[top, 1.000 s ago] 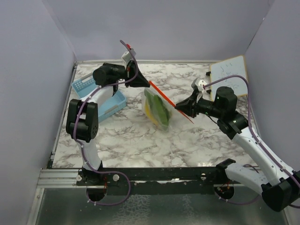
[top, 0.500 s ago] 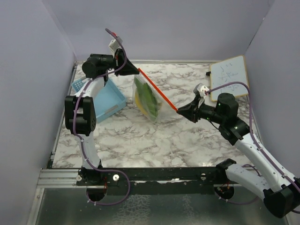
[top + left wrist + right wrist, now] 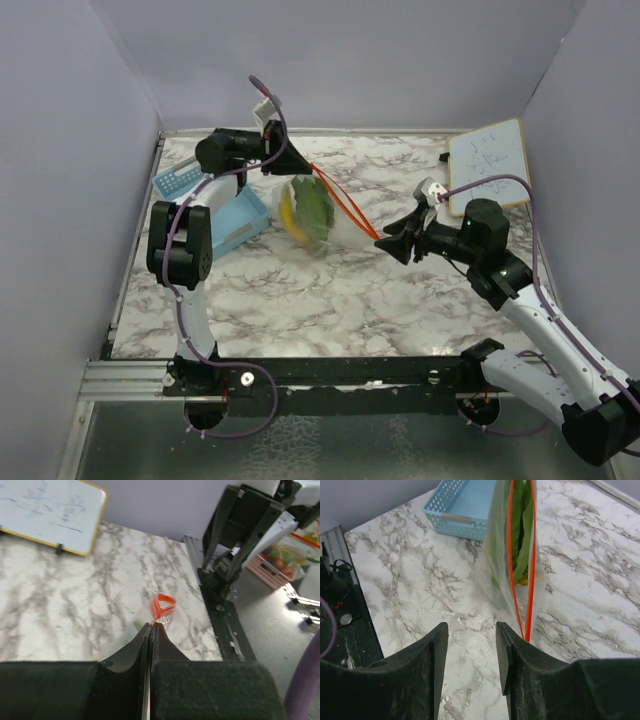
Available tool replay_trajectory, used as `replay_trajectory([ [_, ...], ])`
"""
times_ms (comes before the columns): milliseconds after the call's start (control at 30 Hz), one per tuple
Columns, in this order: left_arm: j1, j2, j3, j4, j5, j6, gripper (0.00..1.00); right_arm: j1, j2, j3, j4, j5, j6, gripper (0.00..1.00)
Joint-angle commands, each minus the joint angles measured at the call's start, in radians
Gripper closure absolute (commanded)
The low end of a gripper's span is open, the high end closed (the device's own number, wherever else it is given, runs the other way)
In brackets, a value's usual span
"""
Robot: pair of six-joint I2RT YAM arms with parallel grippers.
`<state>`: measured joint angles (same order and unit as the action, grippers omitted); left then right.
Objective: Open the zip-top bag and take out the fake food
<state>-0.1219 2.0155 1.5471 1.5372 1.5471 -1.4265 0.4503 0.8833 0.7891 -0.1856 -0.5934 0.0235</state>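
The zip-top bag (image 3: 325,215) hangs from its orange-red zip strip (image 3: 345,205), its mouth parted into a narrow loop in the right wrist view (image 3: 520,580). My left gripper (image 3: 300,163) is shut on the strip's far end, which pokes out past the tips in the left wrist view (image 3: 162,605). My right gripper (image 3: 393,246) is open and empty; the strip's near end lies against the outside of one finger (image 3: 520,645). Fake food sits inside the bag: a green leafy piece (image 3: 313,208) and a yellow piece (image 3: 287,215). The dark round piece is not visible.
A light-blue mesh basket (image 3: 238,218) lies at the back left beside the bag. A small whiteboard (image 3: 487,158) leans at the back right corner. Purple walls close in the marble table (image 3: 300,300) on three sides.
My right gripper has opened and let go of the zip strip. The bag has sagged and swung left, its mouth parted. My left gripper has dropped slightly, still holding.
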Motion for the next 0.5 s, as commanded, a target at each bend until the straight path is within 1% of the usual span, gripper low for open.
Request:
replay_trajectory([
  [0,-0.116,-0.084,-0.118,0.238,-0.006,0.065,1.00,-0.002,0.012,0.043,0.066,-0.005,0.018,0.56],
  [133,-0.158,-0.127,-0.187,0.239,-0.008,0.101,1.00,-0.002,0.075,0.091,0.060,0.037,-0.002,0.56],
  [267,-0.177,-0.132,-0.188,0.239,0.001,0.094,1.00,-0.002,0.145,0.094,0.100,0.045,-0.008,0.56],
  [400,-0.178,-0.135,-0.188,0.239,0.003,0.086,1.00,-0.003,0.201,0.092,0.136,0.112,-0.023,0.55],
  [467,-0.180,-0.139,-0.188,0.239,0.001,0.087,1.00,-0.002,0.229,0.091,0.140,0.138,-0.033,0.57],
])
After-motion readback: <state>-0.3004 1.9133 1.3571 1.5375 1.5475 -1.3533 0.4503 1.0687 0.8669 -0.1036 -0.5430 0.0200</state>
